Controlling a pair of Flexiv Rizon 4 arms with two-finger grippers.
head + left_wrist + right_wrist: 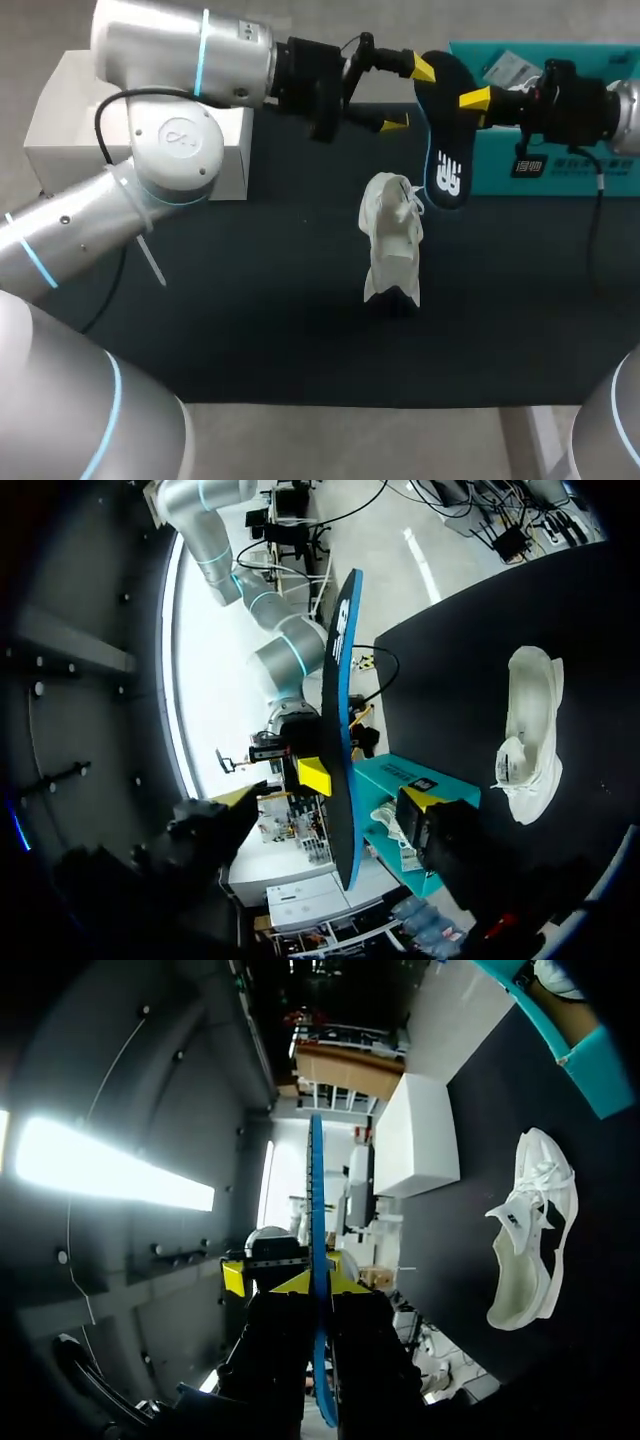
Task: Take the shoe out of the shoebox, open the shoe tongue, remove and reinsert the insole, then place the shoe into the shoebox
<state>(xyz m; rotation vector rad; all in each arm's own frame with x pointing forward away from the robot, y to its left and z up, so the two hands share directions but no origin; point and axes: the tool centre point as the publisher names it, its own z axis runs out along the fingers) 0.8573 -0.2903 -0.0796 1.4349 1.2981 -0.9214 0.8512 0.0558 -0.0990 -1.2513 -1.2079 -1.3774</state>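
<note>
Insole (447,150) up in the air over the back of the worktop (250,320), hanging edge-on, and it's the right pincer (472,100) that has it, both yellow tips nipped onto the thin sole from either side. The left pincer (408,96) sits right beside it, spread wide; from its own wrist view the insole stands between its fingers, but I can't see both of them touching, so no grip there. The white shoe (392,240) lies below on the dark worktop, apparently upright on its sole, with nothing holding it, and the teal shoebox (560,170) waits at the back right. So the insole looks to be out, and reinserting it comes next. Here's the danger: if this is a hand-over and the right lets go before the left has closed, that floppy sole drops or twists away. The shoe is another worry – lying loose as it is, a push from the insole's toe could simply shove it across the worktop, or the insole could catch on the tongue and buckle instead of sliding in
</note>
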